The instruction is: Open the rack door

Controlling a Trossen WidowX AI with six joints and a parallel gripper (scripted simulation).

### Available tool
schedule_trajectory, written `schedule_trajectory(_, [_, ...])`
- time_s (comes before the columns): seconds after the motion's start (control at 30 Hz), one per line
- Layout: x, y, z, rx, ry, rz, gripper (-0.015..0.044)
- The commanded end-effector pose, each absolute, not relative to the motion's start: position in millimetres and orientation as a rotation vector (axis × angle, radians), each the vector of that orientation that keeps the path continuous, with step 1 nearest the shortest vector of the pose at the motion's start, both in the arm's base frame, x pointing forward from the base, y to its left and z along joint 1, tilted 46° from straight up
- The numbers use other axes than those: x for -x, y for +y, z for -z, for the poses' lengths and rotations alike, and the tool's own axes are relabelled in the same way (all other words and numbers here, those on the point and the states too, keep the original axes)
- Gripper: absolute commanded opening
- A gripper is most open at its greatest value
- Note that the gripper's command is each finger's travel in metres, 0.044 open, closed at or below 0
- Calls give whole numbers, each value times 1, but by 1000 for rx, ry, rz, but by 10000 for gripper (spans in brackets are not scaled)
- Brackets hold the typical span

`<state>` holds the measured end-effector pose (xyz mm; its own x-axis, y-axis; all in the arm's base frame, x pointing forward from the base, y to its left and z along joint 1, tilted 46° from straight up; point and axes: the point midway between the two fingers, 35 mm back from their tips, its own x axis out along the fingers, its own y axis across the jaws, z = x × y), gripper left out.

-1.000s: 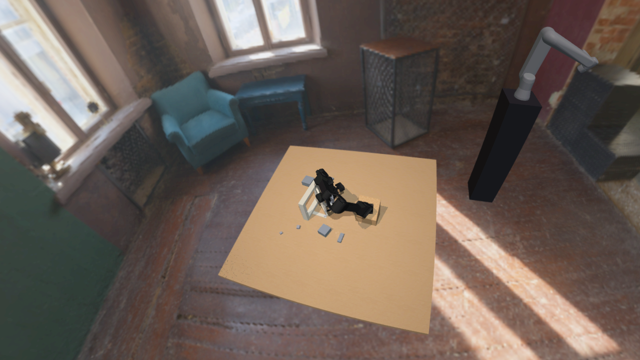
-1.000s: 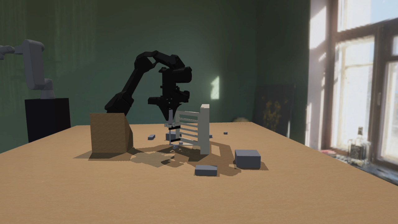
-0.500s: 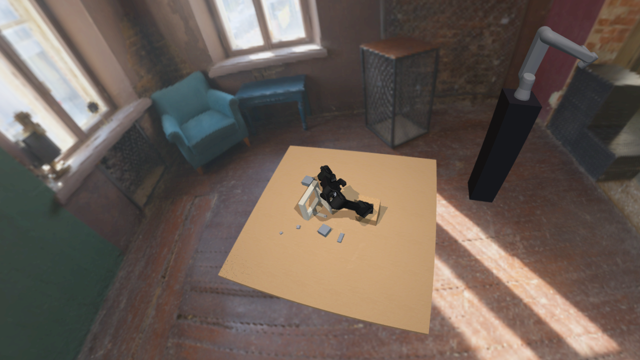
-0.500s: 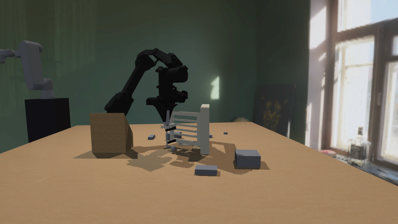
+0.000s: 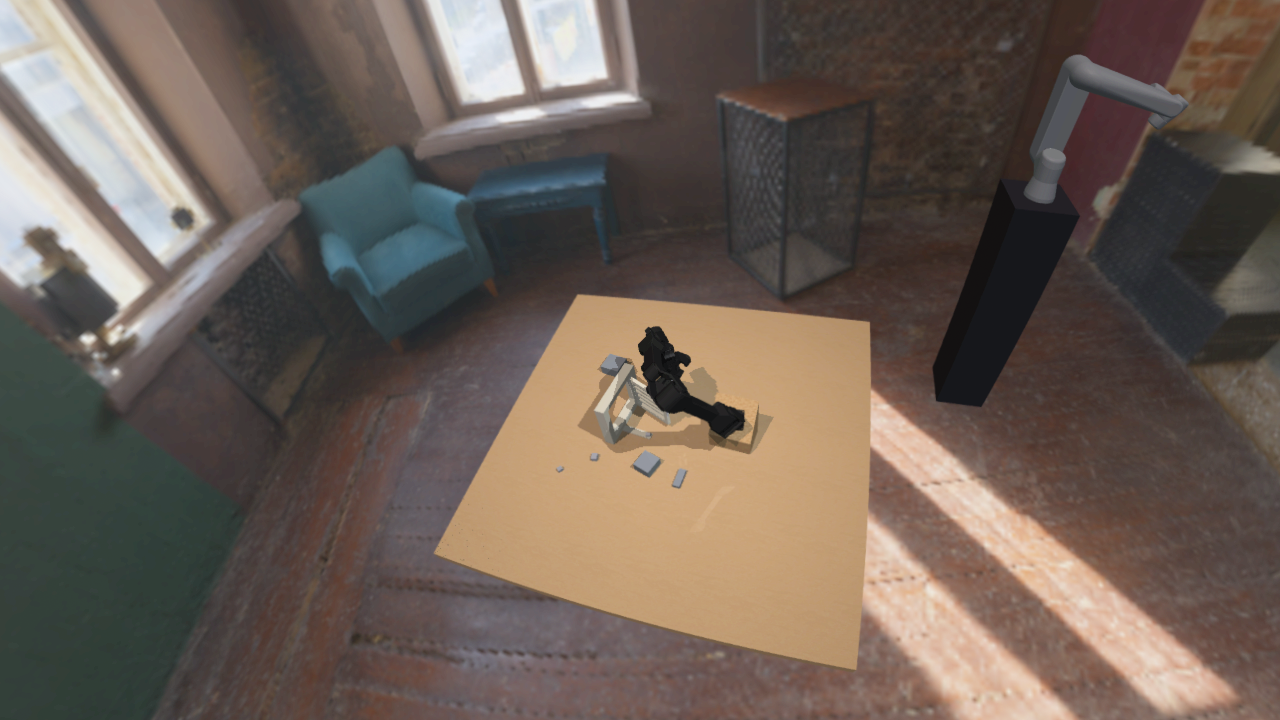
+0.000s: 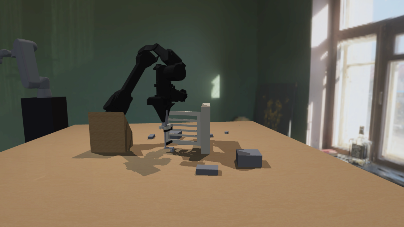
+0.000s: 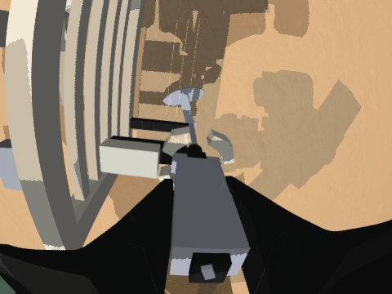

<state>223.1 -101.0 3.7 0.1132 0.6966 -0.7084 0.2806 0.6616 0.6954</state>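
My gripper (image 6: 166, 114) (image 7: 198, 185) points down and is shut on the grey upright handle (image 7: 204, 220), one black finger on each side. A thin rod (image 6: 165, 141) (image 7: 191, 122) runs down from the handle to a small foot low over the table. The pale slatted door (image 6: 185, 113) (image 7: 45, 122) stands swung well out from the pale frame (image 6: 205, 129) (image 5: 604, 420), with the handle at its free edge. The exact door angle cannot be read. In the top view, the arm hides the handle and fingers.
The arm stands on a wooden block (image 5: 738, 440) (image 6: 105, 132). Grey blocks lie around the rack: one behind the frame (image 5: 613, 363) (image 6: 248, 158), a flat one (image 6: 207, 170) near it, and several on the other side, including a square one (image 5: 646, 462) (image 6: 175, 135) and a narrow one (image 5: 679, 478) (image 6: 151, 136).
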Motion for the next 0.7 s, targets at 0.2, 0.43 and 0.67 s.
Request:
schedule_trajectory(0.2, [-224,-117,12,-714,1415,-492,12])
schedule_trajectory(0.43, [-226,-129,23,-618,1374,-570,12])
schedule_trajectory(0.67, [-226,-131,25,-601,1366,-584,12])
